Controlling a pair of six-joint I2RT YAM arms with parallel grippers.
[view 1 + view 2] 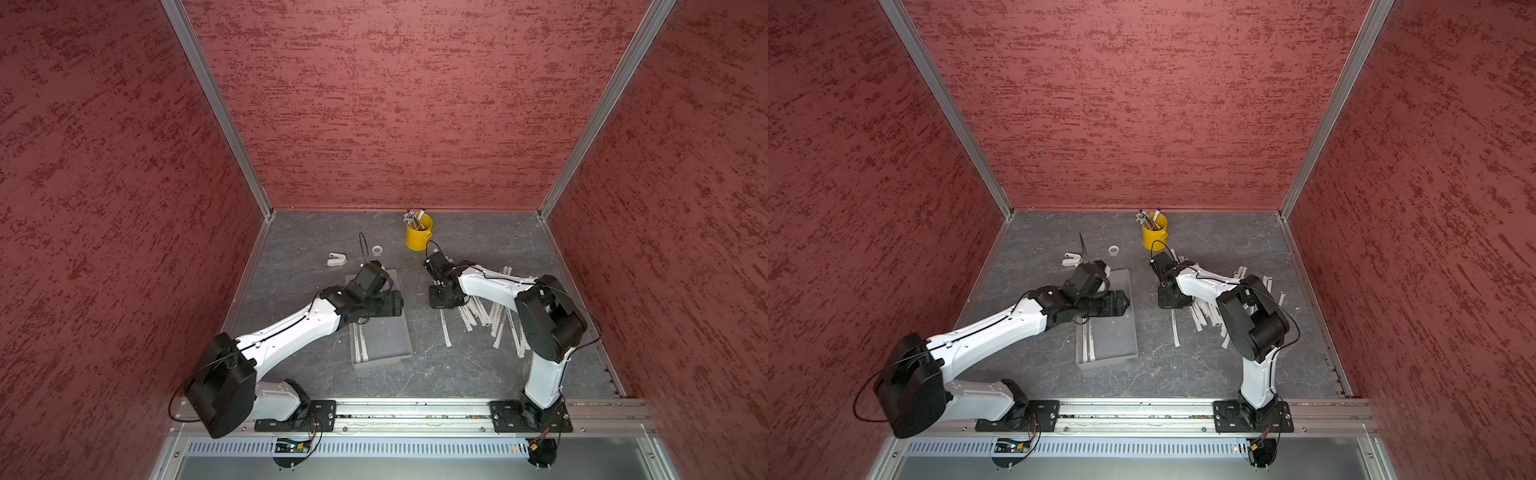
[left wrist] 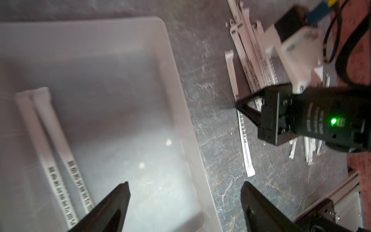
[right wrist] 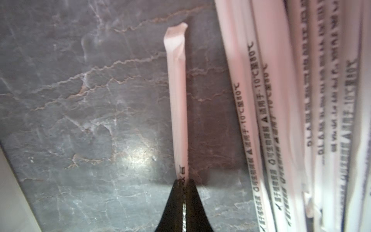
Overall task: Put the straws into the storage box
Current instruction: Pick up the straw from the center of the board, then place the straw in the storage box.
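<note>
A yellow bucket [image 1: 419, 235] stands in the upper middle of the grey table [image 1: 457, 374], close to the back wall, with a bunch of pens [image 1: 413, 218] sticking out of it. Left of it lie one tape ring [image 1: 377, 249] and one small white clip [image 1: 336, 259], well apart from everything else.

The box [image 1: 390, 336] sits at the centre of both top views. The left arm reaches across it from the lower left, and its wrist and the left gripper [image 2: 184, 188] hang over the box's upper half, hiding that part from above. Its fingers are wide apart and hold nothing. Inside the box, along its left wall, lie two straws [image 1: 360, 340], side by side and touching; the left wrist view shows them [image 2: 50, 140] with the rest of the box floor bare.

Right of centre lies the pile of straws [image 1: 482, 311], fanned out and overlapping on the table. The right arm's white forearm and black elbow cross over it, so an exact count cannot be made. Between the pile and the box lies a lone straw [image 1: 445, 328], separate from the rest. The right gripper [image 3: 183, 180] points down onto it, its fingers pressed together on it partway along; the straw [image 3: 176, 100] runs straight out from the tips, beside the pile but not touching it.
</note>
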